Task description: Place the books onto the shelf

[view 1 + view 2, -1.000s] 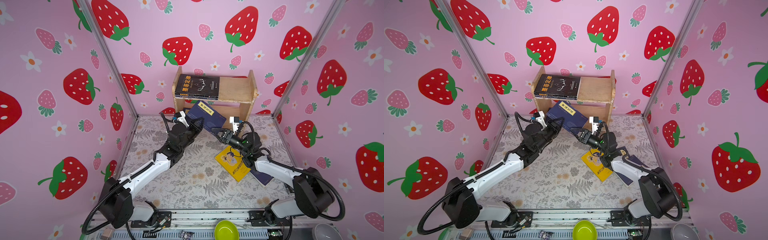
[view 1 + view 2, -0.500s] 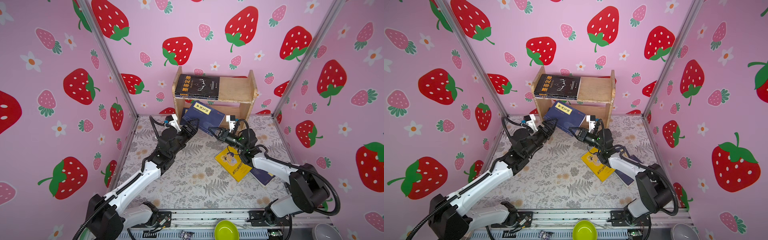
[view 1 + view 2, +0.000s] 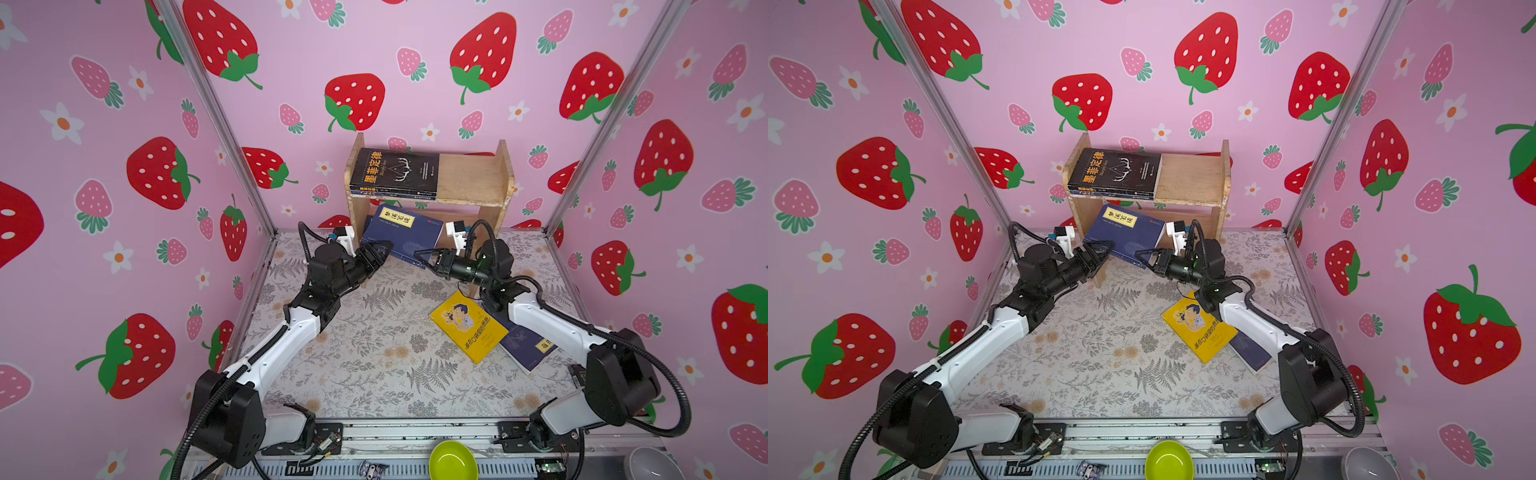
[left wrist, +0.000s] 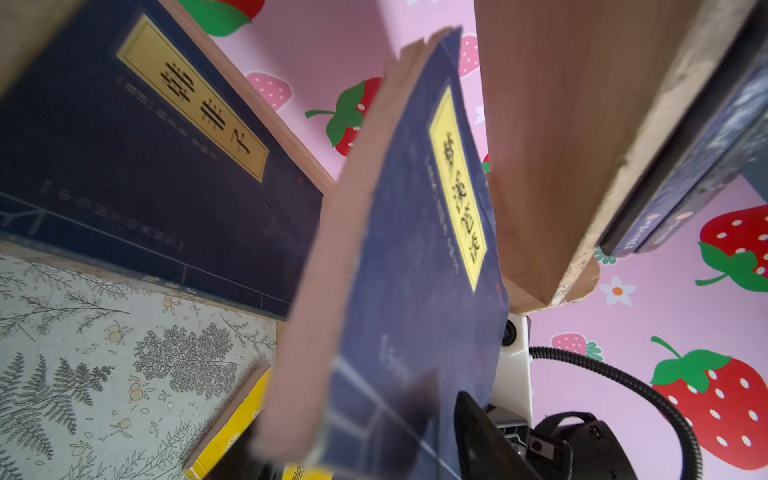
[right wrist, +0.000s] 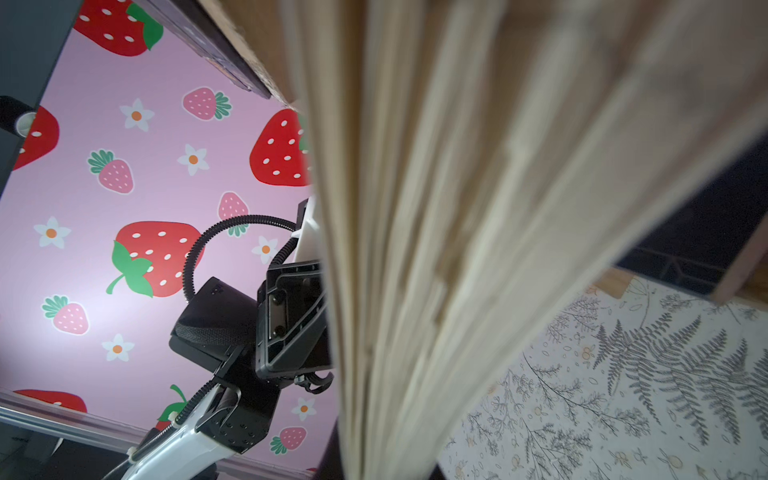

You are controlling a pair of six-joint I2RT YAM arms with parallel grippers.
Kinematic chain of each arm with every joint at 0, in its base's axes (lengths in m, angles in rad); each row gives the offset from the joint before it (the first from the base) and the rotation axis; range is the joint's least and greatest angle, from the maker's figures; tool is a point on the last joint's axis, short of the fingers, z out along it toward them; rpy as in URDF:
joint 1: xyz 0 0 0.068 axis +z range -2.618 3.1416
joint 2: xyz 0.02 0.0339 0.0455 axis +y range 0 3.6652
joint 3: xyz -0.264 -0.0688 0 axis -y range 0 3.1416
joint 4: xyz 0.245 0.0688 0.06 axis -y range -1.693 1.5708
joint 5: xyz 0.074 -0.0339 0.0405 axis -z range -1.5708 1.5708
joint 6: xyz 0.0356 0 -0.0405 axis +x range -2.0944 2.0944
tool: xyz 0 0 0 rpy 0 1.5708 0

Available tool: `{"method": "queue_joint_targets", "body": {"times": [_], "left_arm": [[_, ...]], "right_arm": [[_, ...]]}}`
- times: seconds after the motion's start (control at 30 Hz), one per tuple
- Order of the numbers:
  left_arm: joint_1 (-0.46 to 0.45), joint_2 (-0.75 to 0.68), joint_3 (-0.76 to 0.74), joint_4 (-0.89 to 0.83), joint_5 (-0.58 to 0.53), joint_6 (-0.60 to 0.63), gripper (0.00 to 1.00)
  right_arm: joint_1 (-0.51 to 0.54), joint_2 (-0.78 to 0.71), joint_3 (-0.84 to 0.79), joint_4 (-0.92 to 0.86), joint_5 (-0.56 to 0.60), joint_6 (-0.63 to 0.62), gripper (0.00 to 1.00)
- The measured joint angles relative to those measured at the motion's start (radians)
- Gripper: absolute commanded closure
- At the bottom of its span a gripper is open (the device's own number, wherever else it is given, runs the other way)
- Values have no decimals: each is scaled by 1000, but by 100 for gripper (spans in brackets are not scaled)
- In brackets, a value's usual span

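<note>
Navy book, clamped in right gripper, tilts before shelf (yellow book lies nearby); left gripper unclear.

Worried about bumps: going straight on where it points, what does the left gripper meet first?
Most likely the tilted navy book, right at the tips of the left gripper; the shelf is behind it. Depth is unclear.

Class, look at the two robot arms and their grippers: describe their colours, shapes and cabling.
Both the left arm and right arm have white links between black joints. A black ribbed cable loops along each. The left gripper and right gripper are black with tapering fingers, each beside a white camera mount.
</note>
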Motion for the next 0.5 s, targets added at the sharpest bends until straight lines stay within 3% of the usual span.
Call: {"method": "queue_joint_targets", "body": {"times": [0.3,0.43,0.5], "left_arm": [[1,39,16,95,36,-57,97],[0,44,25,113,-4,-84,100],[-1,46,25,125,-31,-83,100]], "right_arm": [[-16,11,39,-67,-13,-24,98],[-19,60,80,-53,-7,-32,59],[-19,86,98,-58,20,-42,51]]}}
